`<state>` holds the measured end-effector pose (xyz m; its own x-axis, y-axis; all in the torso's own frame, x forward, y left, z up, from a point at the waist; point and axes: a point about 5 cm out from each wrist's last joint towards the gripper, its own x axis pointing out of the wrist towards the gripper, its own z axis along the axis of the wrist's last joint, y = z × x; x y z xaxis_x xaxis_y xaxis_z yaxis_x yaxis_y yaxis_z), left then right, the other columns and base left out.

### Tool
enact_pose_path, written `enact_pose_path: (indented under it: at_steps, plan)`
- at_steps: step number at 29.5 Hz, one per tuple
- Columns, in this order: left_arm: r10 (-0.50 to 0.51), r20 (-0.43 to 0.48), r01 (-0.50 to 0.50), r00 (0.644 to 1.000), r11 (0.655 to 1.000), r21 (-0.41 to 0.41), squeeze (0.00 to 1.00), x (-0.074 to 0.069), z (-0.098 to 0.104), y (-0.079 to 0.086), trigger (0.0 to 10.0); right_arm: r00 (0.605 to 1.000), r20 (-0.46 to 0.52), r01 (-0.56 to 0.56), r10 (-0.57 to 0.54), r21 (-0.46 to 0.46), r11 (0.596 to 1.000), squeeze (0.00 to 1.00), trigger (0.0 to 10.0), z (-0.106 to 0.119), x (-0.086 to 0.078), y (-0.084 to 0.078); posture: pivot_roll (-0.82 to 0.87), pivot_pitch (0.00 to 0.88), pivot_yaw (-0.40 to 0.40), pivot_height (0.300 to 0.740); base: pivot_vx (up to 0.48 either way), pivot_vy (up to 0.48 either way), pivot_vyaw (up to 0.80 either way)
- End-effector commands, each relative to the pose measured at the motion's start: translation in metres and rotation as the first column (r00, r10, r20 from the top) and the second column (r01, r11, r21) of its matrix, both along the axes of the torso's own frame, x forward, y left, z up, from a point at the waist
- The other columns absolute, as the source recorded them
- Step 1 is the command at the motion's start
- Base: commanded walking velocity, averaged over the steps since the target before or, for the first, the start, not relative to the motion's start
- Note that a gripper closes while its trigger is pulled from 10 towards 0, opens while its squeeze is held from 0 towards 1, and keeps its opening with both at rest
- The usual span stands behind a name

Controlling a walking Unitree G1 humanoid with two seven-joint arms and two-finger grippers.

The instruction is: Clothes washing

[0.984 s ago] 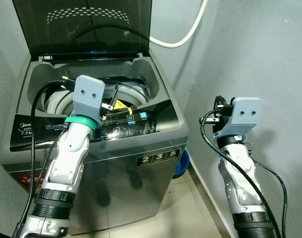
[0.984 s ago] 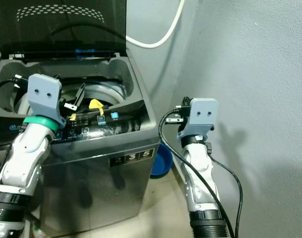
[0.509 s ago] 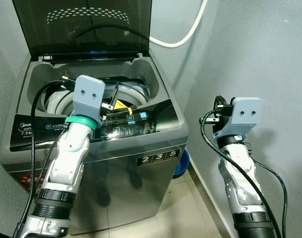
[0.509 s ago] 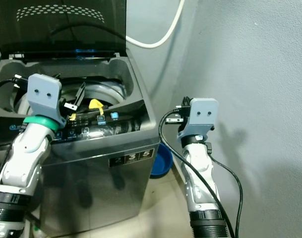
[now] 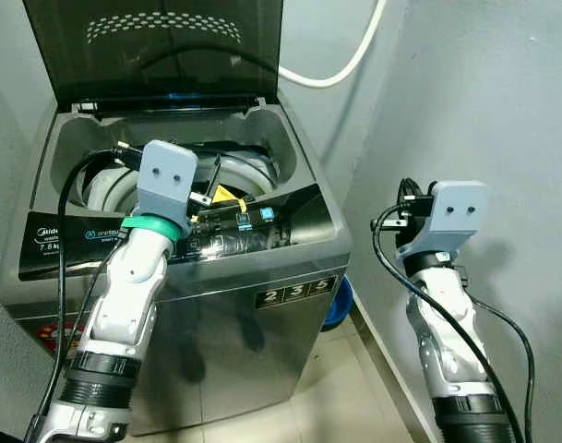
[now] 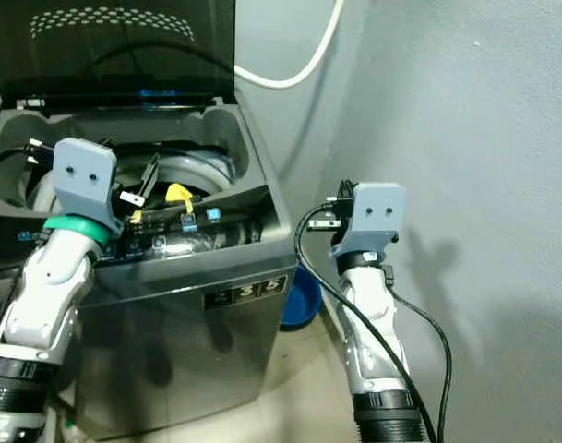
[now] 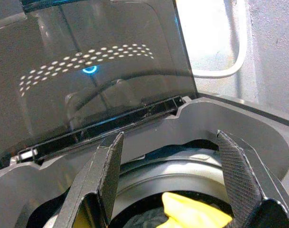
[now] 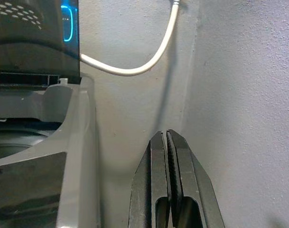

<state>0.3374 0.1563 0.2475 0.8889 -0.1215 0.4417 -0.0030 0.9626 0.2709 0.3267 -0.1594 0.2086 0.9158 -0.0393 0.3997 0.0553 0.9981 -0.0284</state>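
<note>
Left gripper (image 7: pixel 175 185) spread wide, grasping nothing, poised over the near rim of the washing machine (image 5: pixel 262 305), pointing toward the raised lid. One yellow garment (image 7: pixel 194 213) lies in the drum below and between its fingers (image 7: pixel 111 166). Right gripper (image 8: pixel 167 190) clenched on nothing, fingers pressed together, hanging right of the machine near the grey wall (image 5: pixel 484 92). One dark lid (image 5: pixel 161 46), raised upright at the far side. One white hose (image 5: pixel 350 65) on the wall. Front panel label reads "2 3 5" (image 5: pixel 295 293). One blue basin (image 6: pixel 299 297) on floor, right of machine.

Washing machine (image 5: pixel 216 277) stands left, a basin (image 5: pixel 338 303) beside its right.
</note>
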Motion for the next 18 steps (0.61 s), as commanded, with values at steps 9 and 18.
enact_pose_path:
  at_steps: [9,18]
  plan:
    - [0.011,-0.017,-0.011,1.000,1.000,0.000,0.00,0.0004,-0.0052,0.0011,10.0,1.000,-0.020,0.004,-0.004,-0.027,1.000,0.00,10.0,-0.0044,-0.0009,-0.0009,0.06,0.005,0.003,0.740,-0.380,0.000,0.00]
    - [0.012,-0.018,-0.012,1.000,1.000,-0.001,0.00,0.0008,-0.0053,0.0011,10.0,1.000,-0.023,0.001,-0.002,-0.042,0.999,0.00,10.0,-0.0050,-0.0008,0.0001,0.06,0.005,0.003,0.740,-0.360,0.000,0.00]
